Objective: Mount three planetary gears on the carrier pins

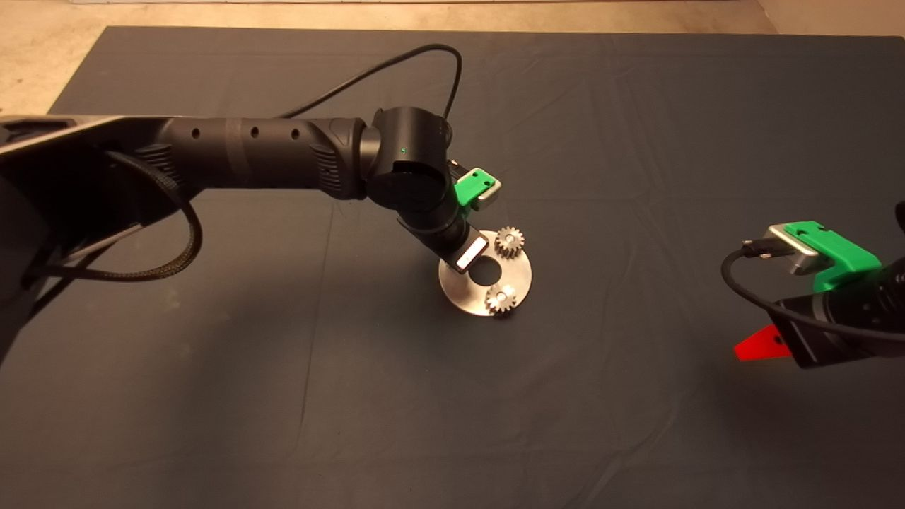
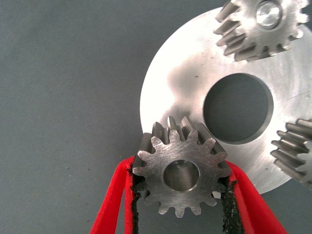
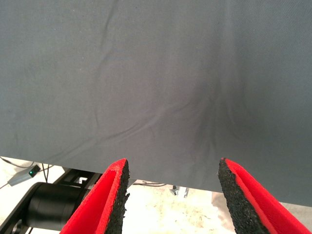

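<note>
A round silver disc with a centre hole lies in the middle of the mat. Two planetary gears sit on its pins: one at the far right and one at the near edge. In the left wrist view the disc shows both gears. My left gripper is shut on a third gear, held over the disc's left rim; no pin fills its centre hole. My left arm hides that gear in the head view. My right gripper is open and empty at the mat's right edge.
The dark mat spreads wide around the disc. A black cable loops above my left arm. Past the mat's edge, the right wrist view shows the floor and a black base.
</note>
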